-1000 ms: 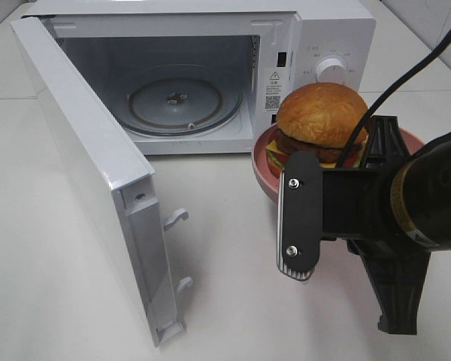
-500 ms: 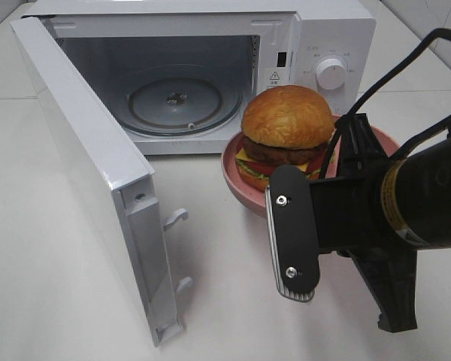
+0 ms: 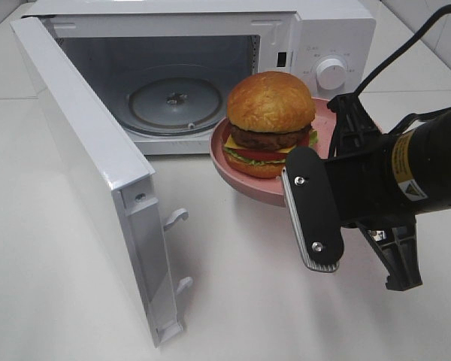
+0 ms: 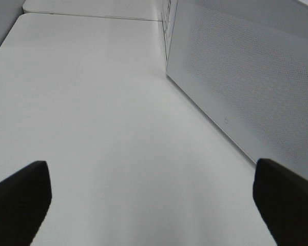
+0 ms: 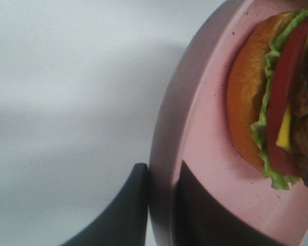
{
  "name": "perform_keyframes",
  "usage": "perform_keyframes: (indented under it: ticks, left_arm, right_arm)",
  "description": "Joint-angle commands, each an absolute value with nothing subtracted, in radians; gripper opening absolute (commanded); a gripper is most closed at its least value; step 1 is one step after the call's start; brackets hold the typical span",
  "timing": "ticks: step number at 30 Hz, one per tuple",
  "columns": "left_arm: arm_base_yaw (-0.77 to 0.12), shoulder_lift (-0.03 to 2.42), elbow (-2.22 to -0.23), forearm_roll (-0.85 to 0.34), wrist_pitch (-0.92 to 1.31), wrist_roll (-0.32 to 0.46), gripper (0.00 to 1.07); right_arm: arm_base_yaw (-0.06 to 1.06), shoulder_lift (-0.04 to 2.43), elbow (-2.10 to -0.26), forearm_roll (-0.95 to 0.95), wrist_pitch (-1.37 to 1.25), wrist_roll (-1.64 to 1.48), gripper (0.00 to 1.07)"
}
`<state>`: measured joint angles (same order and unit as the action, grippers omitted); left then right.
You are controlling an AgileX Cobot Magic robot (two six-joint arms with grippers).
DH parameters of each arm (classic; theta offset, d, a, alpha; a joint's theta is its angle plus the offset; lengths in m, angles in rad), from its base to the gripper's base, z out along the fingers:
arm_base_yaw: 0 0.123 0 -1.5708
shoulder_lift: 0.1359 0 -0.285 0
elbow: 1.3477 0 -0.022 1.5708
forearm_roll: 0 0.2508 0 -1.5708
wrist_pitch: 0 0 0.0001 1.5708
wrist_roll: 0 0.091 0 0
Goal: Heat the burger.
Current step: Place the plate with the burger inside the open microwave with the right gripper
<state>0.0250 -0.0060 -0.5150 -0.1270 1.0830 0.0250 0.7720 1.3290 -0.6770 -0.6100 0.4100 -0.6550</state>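
The burger (image 3: 270, 124), with a golden bun, dark patty, cheese, tomato and lettuce, sits on a pink plate (image 3: 237, 174). The plate is held above the table, just in front of the open microwave (image 3: 180, 75). My right gripper (image 3: 346, 124) is shut on the plate's right rim. In the right wrist view, its fingers pinch the rim of the plate (image 5: 205, 154) from both sides at the gripper (image 5: 161, 205), with the burger (image 5: 267, 118) close by. My left gripper (image 4: 154, 200) stands open over bare table and does not show in the exterior view.
The microwave door (image 3: 90, 173) swings wide open to the left and reaches the table's front. The glass turntable (image 3: 177, 105) inside is bare. The control knob (image 3: 331, 73) is on the right panel. Beside my left gripper stands the door's outer face (image 4: 246, 87).
My right arm has carried the plate and burger leftward and slightly back, from in front of the control panel to the right edge of the microwave opening. The left gripper has not moved.
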Motion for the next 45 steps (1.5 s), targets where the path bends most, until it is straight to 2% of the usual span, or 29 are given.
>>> perform_keyframes:
  ticks: [1,16,26,31,45]
  left_arm:
    - [0.025,-0.017,-0.514,-0.13,1.066,0.026,1.0]
    - [0.025,-0.017,-0.514,-0.13,1.066,0.026,1.0]
    - [0.025,-0.017,-0.514,-0.13,1.066,0.026,1.0]
    - [0.025,-0.017,-0.514,-0.13,1.066,0.026,1.0]
    - [0.025,-0.017,-0.514,-0.13,1.066,0.026,1.0]
  right_arm:
    - [0.756,1.318,-0.683,-0.611,0.336,-0.72,0.05]
    - [0.612,1.318,-0.683,-0.151,0.249,-1.29,0.06]
    - [0.59,1.318,-0.683,0.0,0.238,-1.487,0.06]
    - [0.59,1.318,-0.683,0.051,0.215,-1.538,0.06]
    - [0.59,1.342,-0.684,0.041,0.137,-1.54,0.05]
